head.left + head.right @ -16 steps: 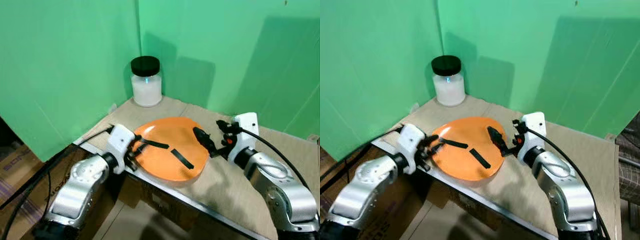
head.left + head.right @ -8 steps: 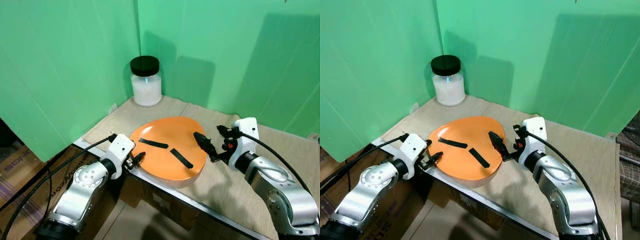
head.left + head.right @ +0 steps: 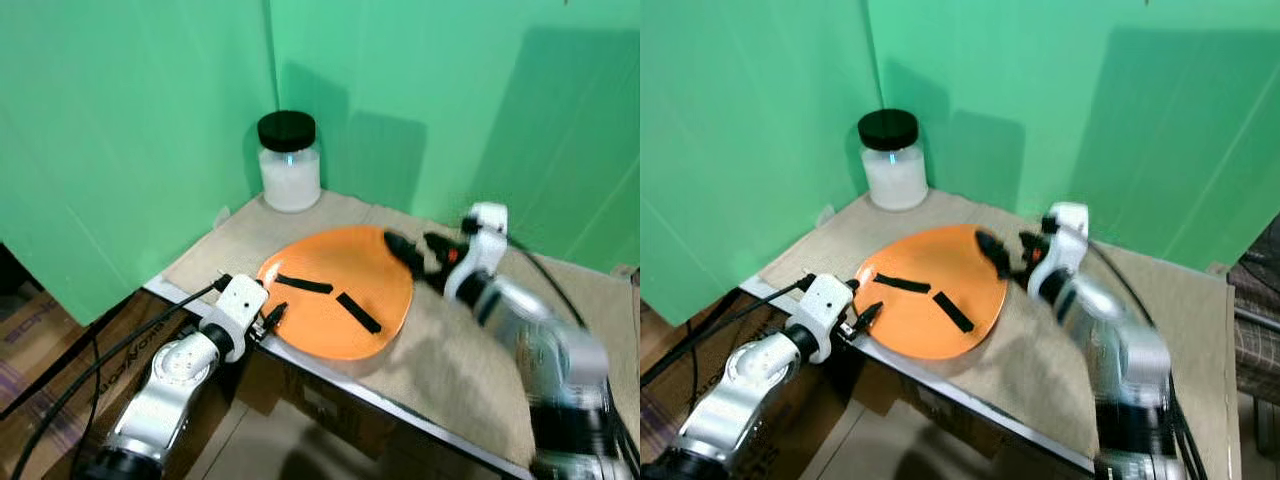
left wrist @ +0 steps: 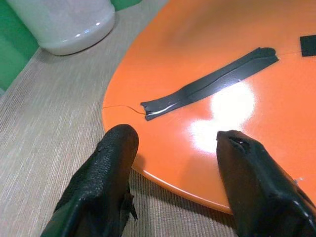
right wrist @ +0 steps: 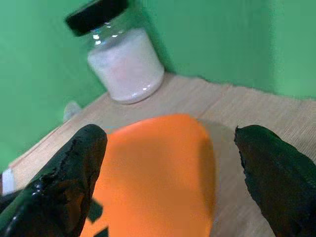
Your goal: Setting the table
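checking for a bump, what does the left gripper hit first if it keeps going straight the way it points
Probably the near rim of the orange plate: the open left gripper points at it, that edge running across the gap from one finger to the other. Beyond stands the white jar.

A table [image 3: 560, 300] covered by beige cloth [image 3: 470, 360] is seen, with an orange plate [image 3: 345, 285] centred and a jar [image 3: 290, 160] at 11 o'clock.
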Robot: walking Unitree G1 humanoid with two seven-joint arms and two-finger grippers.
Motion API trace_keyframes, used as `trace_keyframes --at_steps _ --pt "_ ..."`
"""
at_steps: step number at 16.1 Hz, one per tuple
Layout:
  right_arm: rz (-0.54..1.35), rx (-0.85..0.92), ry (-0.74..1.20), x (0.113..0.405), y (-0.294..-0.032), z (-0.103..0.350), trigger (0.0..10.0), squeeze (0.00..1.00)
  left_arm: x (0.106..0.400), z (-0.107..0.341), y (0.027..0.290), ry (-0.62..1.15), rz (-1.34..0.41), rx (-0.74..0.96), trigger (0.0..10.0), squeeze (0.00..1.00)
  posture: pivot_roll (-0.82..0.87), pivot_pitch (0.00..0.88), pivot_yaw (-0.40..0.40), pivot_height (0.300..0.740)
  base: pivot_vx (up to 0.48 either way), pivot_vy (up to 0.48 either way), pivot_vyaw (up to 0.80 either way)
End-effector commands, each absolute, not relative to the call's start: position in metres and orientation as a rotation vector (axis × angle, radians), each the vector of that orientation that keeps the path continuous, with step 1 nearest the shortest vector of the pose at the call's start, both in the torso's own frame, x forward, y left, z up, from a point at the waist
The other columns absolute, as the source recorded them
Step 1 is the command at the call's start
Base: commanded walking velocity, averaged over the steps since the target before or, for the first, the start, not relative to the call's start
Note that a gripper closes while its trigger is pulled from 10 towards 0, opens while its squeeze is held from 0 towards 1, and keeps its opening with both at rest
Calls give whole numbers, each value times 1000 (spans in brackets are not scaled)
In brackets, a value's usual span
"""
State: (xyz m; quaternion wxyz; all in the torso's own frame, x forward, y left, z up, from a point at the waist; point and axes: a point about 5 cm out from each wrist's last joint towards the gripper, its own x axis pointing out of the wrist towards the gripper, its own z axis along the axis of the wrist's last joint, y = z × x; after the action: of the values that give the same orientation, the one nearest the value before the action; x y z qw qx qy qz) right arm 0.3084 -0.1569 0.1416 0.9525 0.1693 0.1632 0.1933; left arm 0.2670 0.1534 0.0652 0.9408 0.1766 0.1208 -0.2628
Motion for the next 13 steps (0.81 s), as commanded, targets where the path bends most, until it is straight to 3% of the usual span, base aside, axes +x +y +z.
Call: trace_keyframes --at_steps 1,8,13 --pt "375 357 384 311 -159 137 10000 0 259 49 157 326 -526 373 10000 318 -70 0 9 740 0 0 0" --pt "334 324 461 332 -170 139 10000 0 257 46 159 306 -505 382 10000 310 -65 0 -7 740 0 0 0" --pt "414 388 739 320 -174 131 10000 0 257 45 158 301 -503 381 10000 314 -72 0 -7 740 0 0 0"
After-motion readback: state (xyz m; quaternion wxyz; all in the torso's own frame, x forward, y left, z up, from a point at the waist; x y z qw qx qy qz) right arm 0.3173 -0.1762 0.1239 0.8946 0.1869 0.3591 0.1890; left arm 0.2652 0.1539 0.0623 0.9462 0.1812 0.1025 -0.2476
